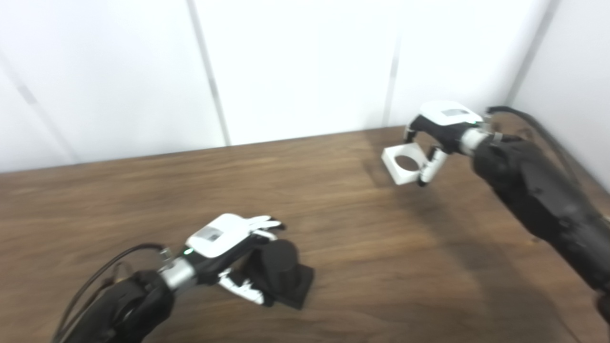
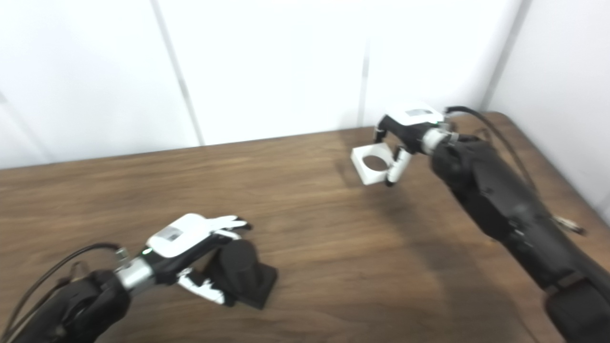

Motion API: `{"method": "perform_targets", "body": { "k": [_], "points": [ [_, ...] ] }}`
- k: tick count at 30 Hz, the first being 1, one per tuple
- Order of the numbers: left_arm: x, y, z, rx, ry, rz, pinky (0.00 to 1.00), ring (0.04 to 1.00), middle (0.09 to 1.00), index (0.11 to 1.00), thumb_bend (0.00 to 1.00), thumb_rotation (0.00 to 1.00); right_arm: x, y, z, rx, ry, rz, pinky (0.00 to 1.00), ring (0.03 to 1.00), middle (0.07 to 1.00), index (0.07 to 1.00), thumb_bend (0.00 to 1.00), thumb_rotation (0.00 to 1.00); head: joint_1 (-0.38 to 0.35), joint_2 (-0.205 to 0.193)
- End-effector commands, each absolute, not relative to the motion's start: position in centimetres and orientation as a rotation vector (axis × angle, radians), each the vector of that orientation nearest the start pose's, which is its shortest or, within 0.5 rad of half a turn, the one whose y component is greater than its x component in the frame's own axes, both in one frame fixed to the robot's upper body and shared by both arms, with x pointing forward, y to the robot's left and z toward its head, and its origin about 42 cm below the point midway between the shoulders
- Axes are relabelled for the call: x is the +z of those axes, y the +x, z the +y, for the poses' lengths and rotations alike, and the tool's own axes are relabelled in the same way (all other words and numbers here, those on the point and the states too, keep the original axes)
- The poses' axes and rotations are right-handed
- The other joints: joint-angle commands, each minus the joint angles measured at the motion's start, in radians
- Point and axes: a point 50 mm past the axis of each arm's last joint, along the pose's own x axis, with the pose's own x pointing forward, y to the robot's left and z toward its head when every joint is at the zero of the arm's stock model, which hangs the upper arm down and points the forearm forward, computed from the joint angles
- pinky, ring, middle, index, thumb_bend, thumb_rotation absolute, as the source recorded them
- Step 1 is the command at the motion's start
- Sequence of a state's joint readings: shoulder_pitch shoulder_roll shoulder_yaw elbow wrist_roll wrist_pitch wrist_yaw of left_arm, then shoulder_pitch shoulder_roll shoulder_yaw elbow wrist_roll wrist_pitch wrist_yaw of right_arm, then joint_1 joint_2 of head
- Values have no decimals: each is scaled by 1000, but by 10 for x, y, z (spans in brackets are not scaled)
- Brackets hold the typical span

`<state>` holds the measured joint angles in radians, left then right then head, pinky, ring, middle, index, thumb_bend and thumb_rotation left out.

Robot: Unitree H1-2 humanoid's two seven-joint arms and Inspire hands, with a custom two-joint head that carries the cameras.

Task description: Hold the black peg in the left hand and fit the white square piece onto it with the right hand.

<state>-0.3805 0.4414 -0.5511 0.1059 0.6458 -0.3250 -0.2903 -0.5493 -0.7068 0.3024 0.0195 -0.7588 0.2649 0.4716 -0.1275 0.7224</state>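
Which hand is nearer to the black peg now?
Left. The left hand is wrapped around the black peg; the right hand is far across the table, gripping the white square piece.

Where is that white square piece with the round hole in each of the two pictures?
Left eye view: the white square piece sits upper right, at the right hand, just over the table's far part.
Right eye view: the same piece lies nearer the centre, upper right of the middle.
Shared landmark: the black peg at the left hand, lower left.

Both arms (upper parts) cut off at bottom edge; frames motion-blurred.
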Motion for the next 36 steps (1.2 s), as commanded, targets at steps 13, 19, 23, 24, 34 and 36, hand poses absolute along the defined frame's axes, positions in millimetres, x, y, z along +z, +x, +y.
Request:
{"method": "perform_targets", "body": {
  "k": [13, 19, 23, 24, 34, 36],
  "points": [
    [127, 352, 171, -987, 1337, -284, 849, 937, 919, 492, 524, 72, 344, 394, -292, 357, -1523, -198, 758, 793, 742, 480, 522, 127, 100, 44],
    [127, 353, 170, -981, 1336, -287, 852, 941, 916, 492, 524, 72, 354, 377, -270, 437, -1515, -228, 735, 802, 732, 480, 522, 126, 102, 48],
    [129, 355, 170, -974, 1325, -283, 859, 947, 917, 492, 524, 71, 360, 367, -255, 494, -1500, -261, 716, 806, 731, 480, 521, 126, 103, 51],
    [129, 355, 170, -973, 1326, -285, 860, 948, 918, 492, 524, 72, 361, 365, -252, 507, -1498, -268, 718, 805, 732, 480, 521, 126, 104, 51],
    [129, 355, 168, -975, 1329, -295, 853, 943, 919, 492, 524, 72, 365, 349, -222, 587, -1455, -323, 722, 813, 738, 480, 521, 126, 99, 57],
    [128, 355, 166, -976, 1329, -294, 851, 944, 920, 492, 524, 72, 362, 348, -217, 604, -1440, -339, 723, 811, 738, 479, 521, 127, 106, 58]
  ]
}}
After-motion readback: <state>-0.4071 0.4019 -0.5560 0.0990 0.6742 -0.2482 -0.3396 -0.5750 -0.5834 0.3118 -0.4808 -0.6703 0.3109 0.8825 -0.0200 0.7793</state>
